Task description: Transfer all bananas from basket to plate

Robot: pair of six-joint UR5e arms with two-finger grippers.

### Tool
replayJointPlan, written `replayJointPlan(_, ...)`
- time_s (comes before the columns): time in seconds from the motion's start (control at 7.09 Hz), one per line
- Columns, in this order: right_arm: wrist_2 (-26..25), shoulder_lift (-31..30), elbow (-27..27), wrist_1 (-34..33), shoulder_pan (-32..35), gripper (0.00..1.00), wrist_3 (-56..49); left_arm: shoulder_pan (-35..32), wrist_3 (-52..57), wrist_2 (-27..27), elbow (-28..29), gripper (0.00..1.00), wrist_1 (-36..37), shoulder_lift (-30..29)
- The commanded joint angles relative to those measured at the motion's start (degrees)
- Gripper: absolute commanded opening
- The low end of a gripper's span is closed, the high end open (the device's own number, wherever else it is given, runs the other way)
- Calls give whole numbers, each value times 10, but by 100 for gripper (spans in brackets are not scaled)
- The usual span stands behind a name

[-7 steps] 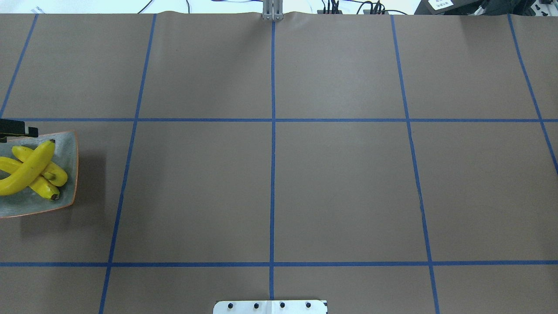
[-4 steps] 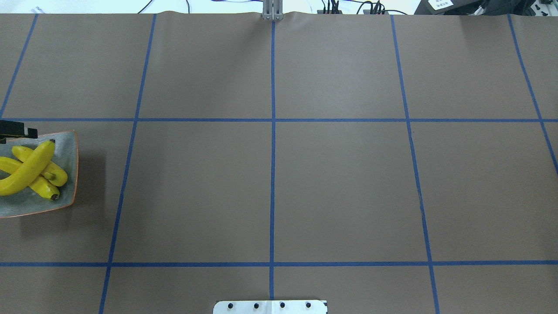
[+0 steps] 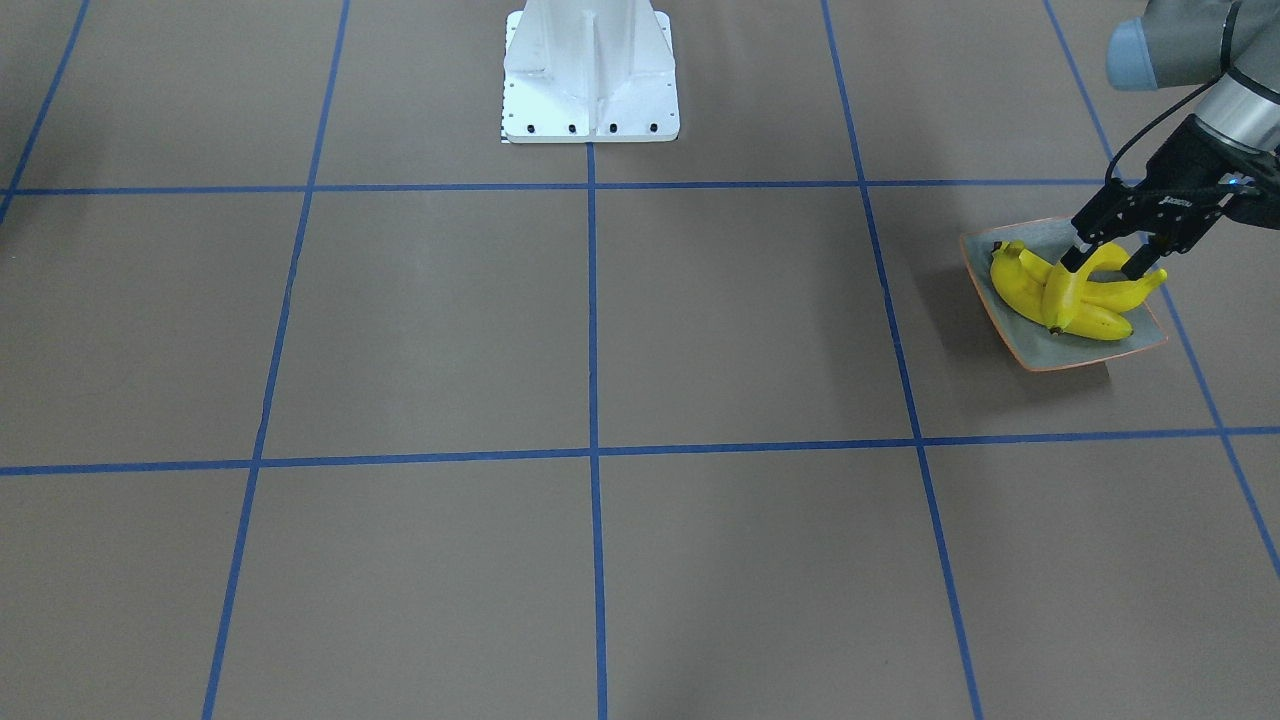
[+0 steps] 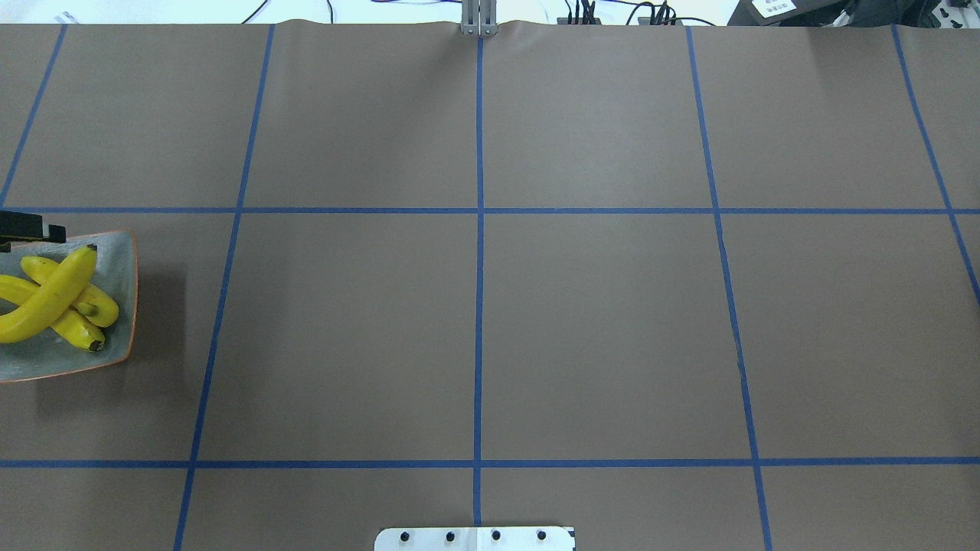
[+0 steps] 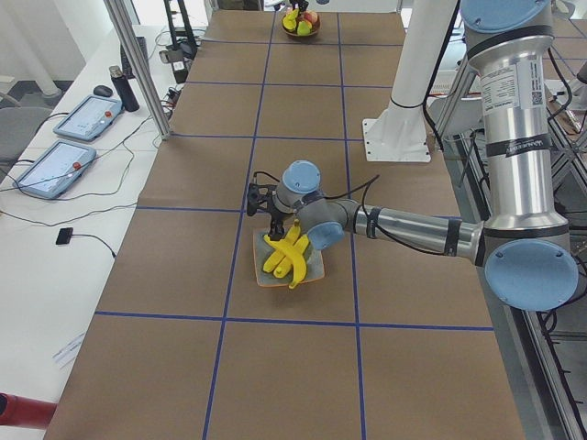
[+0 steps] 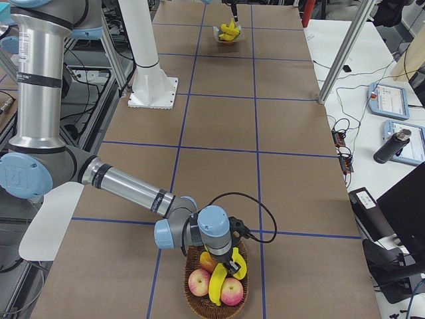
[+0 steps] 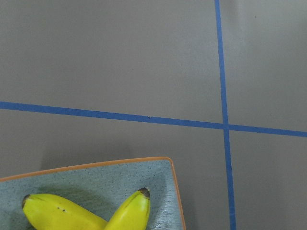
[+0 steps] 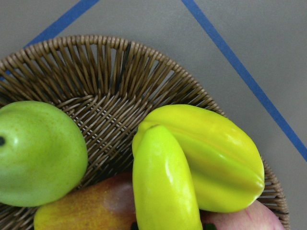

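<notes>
Your left hand point(image 3: 1103, 264) hovers above the bananas point(image 3: 1060, 292) on the plate point(image 3: 1048, 350), spread wide; overhead crops both. Your right hand point(image 6: 231, 268) partly hides a banana point(image 8: 163, 187) in the basket point(image 8: 110, 72); you cannot tell its grip.

My surface point(image 4: 597, 329) is brown, gridded with blue tape point(image 4: 479, 306). In the exterior left view, a white desk point(image 5: 27, 293) at 9 o'clock carries two tablets point(image 5: 55, 169) and a dark bottle point(image 5: 123, 89).
</notes>
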Motion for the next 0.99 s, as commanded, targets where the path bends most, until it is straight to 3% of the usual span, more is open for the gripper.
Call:
replayJointPlan(0.0, 8, -3, 20, -10, 23, 0, -4, 1, 0, 0, 0, 100, -1, 0)
replayJointPlan(0.28, 16, 7, 119, -145, 45, 0, -3, 1, -1, -8, 0, 100, -1, 0)
replayJointPlan(0.56, 37, 54, 228, -330, 45, 0, 3, 1, -4, -9, 0, 100, -1, -4)
replayJointPlan(0.71, 67, 90, 247, -377, 45, 0, 42, 1, -5, -9, -1, 100, -1, -6)
replayJointPlan(0.85, 95, 109, 265, -377, 36, 0, 138, 1, -6, -9, -3, 100, -1, -7)
